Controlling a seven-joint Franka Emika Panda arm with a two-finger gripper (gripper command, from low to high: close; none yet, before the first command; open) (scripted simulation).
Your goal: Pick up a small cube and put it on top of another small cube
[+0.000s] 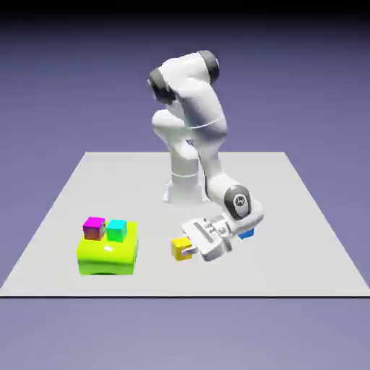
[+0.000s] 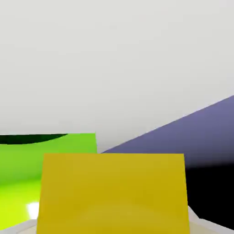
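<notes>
Claw (image 1: 186, 251) closed on the yellow cube (image 1: 181, 249), one finger on either side of it, and I have the hand tipped well over, reaching toward the exterior view's left. From where I sit, the yellow cube is near the counter's (image 1: 155, 206) front edge, around the middle of its width; I cannot tell whether it touches the surface. In my hand view it fills the bottom middle, large, with pale bits of the fingers showing at both sides. Toward the counter's front left corner in the exterior view I see a yellow-green block (image 1: 108, 256) with a curved cut-out low in its front face. By its back edge are a magenta cube (image 1: 94, 228) and, just beside it to the right, a cyan cube (image 1: 116, 230); whether they rest on the block or behind it I cannot tell. A blue cube (image 1: 246, 233) shows partly behind my hand, toward the counter's right edge
</notes>
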